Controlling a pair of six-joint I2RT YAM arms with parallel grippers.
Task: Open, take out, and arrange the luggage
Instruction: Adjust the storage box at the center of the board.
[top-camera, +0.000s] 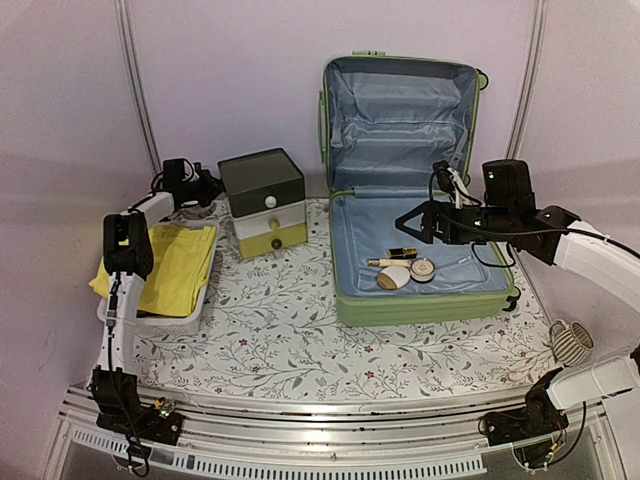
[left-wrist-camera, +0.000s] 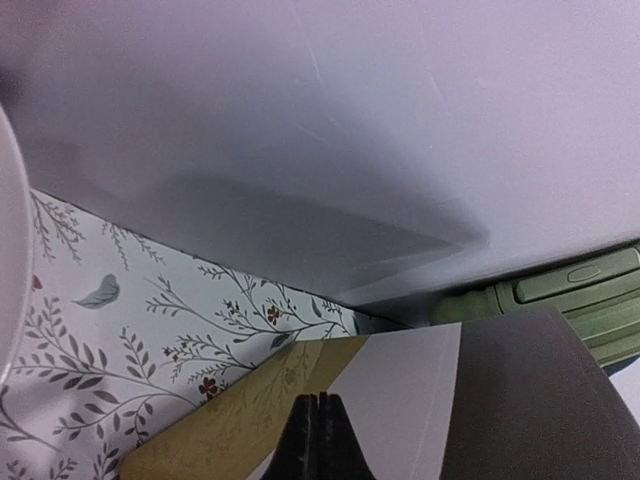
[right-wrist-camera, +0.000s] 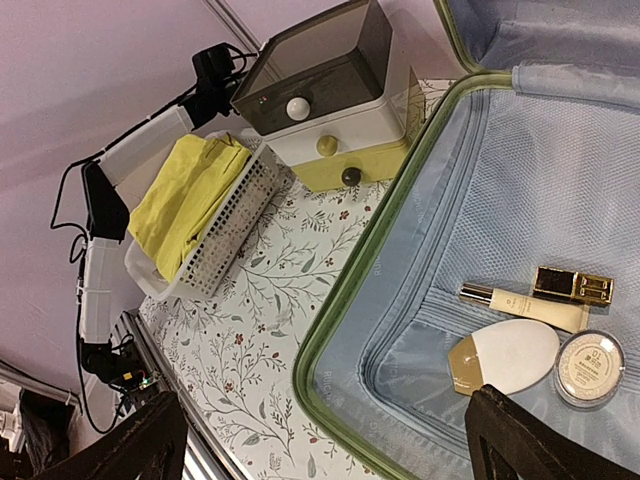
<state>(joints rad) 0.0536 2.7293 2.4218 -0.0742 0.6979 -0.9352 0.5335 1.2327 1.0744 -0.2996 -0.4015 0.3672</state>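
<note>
Luggage: the luggage (top-camera: 420, 310) is lying open on the right of the tabletop (top-camera: 290, 330), its lid leaning up against the back wall and its pale blue lining showing.
Opening: this step is looking done.
Inside: four small things are lying in the lower half, close together: a gold case (top-camera: 403, 251), a slim tube (top-camera: 385, 262), a white oval compact (top-camera: 393, 278) and a round compact (top-camera: 423, 269).
Taking out: this is looking only partly done at most, since those four are waiting in the shell.
Basket: a white basket (top-camera: 150, 322) on the left is holding a yellow cloth (top-camera: 175, 265); whether that came out of the case I cannot tell.
Drawer box: the drawer box (top-camera: 263, 203) is sitting between basket and luggage, drawers shut.
Right jaws: they are hanging spread wide and empty above the lower half, over the small things.
Left jaws: they are pressing tight together on nothing, back by the drawer box, well apart from the luggage.
Left to do: lifting out the four items and arranging them, probably beginning with the right arm.
</note>
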